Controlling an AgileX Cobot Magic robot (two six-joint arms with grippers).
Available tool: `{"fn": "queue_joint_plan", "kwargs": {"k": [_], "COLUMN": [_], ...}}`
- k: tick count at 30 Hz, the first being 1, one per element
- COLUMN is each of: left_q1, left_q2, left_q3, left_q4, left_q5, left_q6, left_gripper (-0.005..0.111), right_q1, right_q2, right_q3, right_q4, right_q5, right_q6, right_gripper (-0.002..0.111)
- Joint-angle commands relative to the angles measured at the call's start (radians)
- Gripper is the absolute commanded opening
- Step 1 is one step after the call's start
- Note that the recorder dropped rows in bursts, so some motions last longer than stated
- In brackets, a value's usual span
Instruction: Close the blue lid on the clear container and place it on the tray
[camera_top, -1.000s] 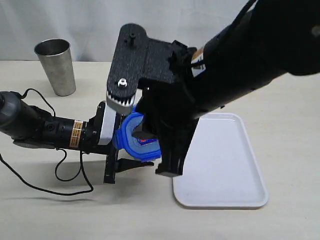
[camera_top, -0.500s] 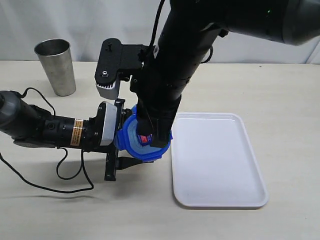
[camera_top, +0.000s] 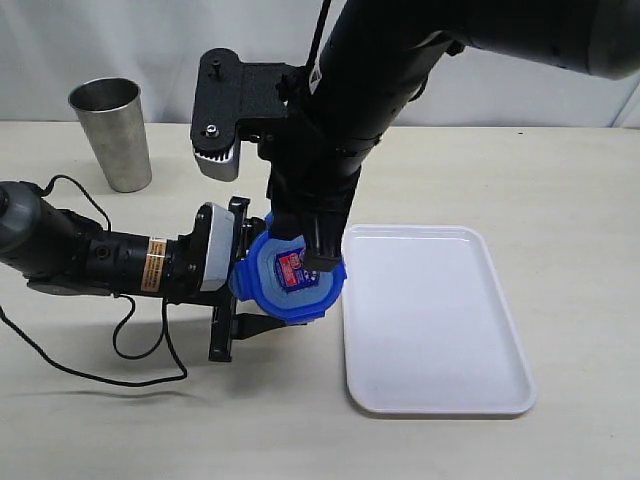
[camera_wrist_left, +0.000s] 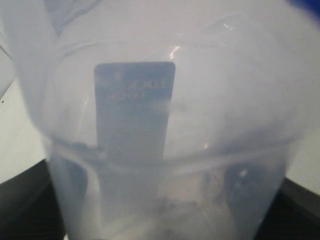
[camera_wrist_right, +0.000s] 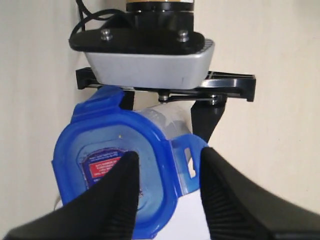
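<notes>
Blue lid (camera_top: 288, 278) sits on top of the clear container (camera_wrist_left: 165, 150), which is held just above the table (camera_top: 560, 200) with the left gripper (camera_top: 240, 280) clamped across its sides just under the rim. The right gripper (camera_wrist_right: 169, 160) hangs over it from above, jaws apart, one finger over the sticker and the other outside a snap flap (camera_wrist_right: 187, 165); whether either pad touches the plastic is hard to tell. The canister looks empty and thin-walled, so probably light, smooth and a little slippery, and likely to bow if squeezed hard. The best hold is across two flat sides high up, where the rim stiffens the wall. The lid looks stiffer, and its hinged flaps likely want a push down at the edges, not a pinch. The table is flat, pale and matte. The tray (camera_top: 440, 400) lies at 3 o'clock, just beside the container, a steel tumbler (camera_top: 112, 132) well apart at 10 o'clock, and a loose cable (camera_top: 130, 350) at 8 o'clock.
</notes>
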Motion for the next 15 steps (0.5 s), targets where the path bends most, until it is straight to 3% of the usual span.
{"fn": "queue_joint_plan", "kwargs": {"k": [1,15], "left_q1": [-0.004,-0.004], "left_q2": [-0.001,-0.001], "left_q3": [-0.004,-0.004], "left_q4": [0.011,0.016], "left_q5": [0.021,0.008], "left_q6": [-0.002,-0.002], "left_gripper": [0.0,0.0], "right_q1": [-0.001,-0.001], "right_q2": [-0.005,0.095], "right_q3": [-0.003,-0.003], "right_q4": [-0.006,-0.018], "right_q5": [0.01,0.086], "right_q6": [0.006,-0.024], "right_gripper": [0.038,0.038]}}
